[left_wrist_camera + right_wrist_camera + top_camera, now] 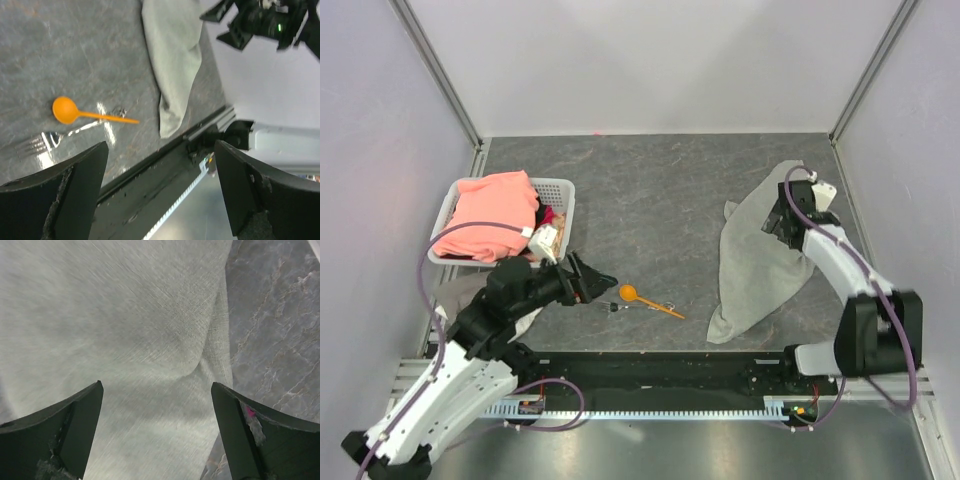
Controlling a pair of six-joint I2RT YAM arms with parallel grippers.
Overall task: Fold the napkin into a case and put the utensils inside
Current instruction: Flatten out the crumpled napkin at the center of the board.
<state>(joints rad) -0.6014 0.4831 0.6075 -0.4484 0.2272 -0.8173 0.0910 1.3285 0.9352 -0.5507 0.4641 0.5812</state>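
- Top view: the napkin [760, 255] lies unfolded and rumpled on the right side of the table [650, 190]. It forms one long loose drape from the upper right down towards the lower middle of the frame.
- The right arm [840, 260] reaches in from the lower right, and its jaws sit over the upper part of that cloth.
- Right wrist view: the jaws stand wide apart with nothing gripped. Grey weave fills nearly the whole frame between them, with a strip of dark marbled table at the right edge. Whether the tips touch the cloth, I cannot tell.
- Centre of the top view: the orange spoon [645, 300] lies flat, bowl to the upper left and handle pointing lower right.
- The fork [37, 142] shows best in the left wrist view. Its tines are at the left, just below the spoon's bowl, and its shiny handle runs up to meet the spoon's handle.
- The left arm [470, 350] comes in from the lower left. Its jaws are spread wide and hold nothing, just left of the spoon's bowl in the top view.
- The utensils and the napkin are apart, with bare table between them.
- Upper left: a white basket [565, 200] holds a salmon-pink cloth [490, 210], and a whitish-grey rag [455, 295] lies just below it.
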